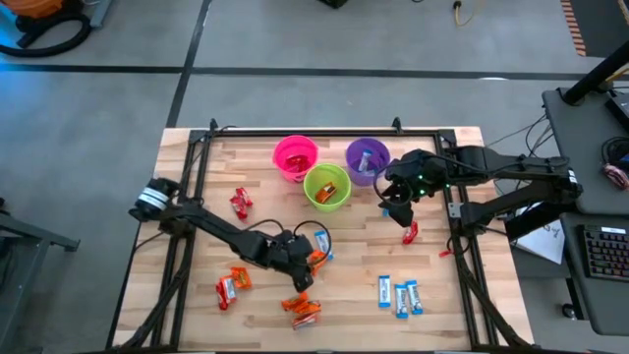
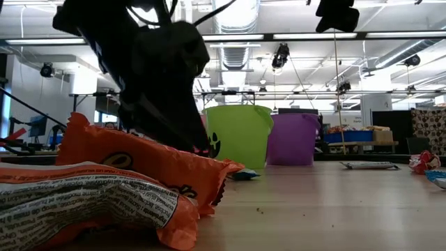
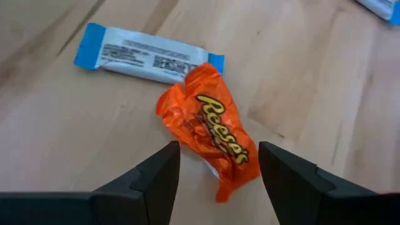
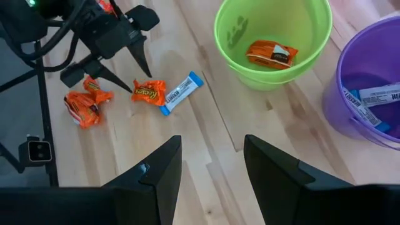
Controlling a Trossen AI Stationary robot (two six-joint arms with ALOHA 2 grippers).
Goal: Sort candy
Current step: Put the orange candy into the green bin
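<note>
Sorting is partly done, most candy is not yet in a cup: the green cup [image 4: 273, 47] holds one orange candy [image 4: 271, 54], the purple cup [image 4: 369, 94] holds blue-and-white candy [image 4: 377, 100], and the pink cup [image 1: 295, 157] seems to have something red inside, hard to tell. All three cups stand in a cluster near the middle of the tabletop's far edge. Left on the tabletop [image 1: 354, 265]: a red pair [image 1: 240, 202] toward the left edge, a red/orange pile [image 1: 232, 285] near the left near corner, an orange pile [image 1: 303, 309] at the near edge, three blue-and-white bars [image 1: 400, 295] toward the near right, and one red candy [image 1: 410, 232] right of centre. The left tool [image 3: 219, 172] hovers low over an orange Reese's candy [image 3: 212, 134] near the tabletop's middle, jaws half open on either side of it, not gripping, no contact visible. That wrapper is crumpled, shiny and twisted at the ends; a flat blue-and-white bar [image 3: 147, 53] touches it on the far side. Judgement: this orange piece is next for the green cup, and the thin, crinkly wrapper could slip. The right tool [image 4: 212, 169] hangs above the tabletop just near of the green and purple cups, jaws parted and empty, waiting.
</note>
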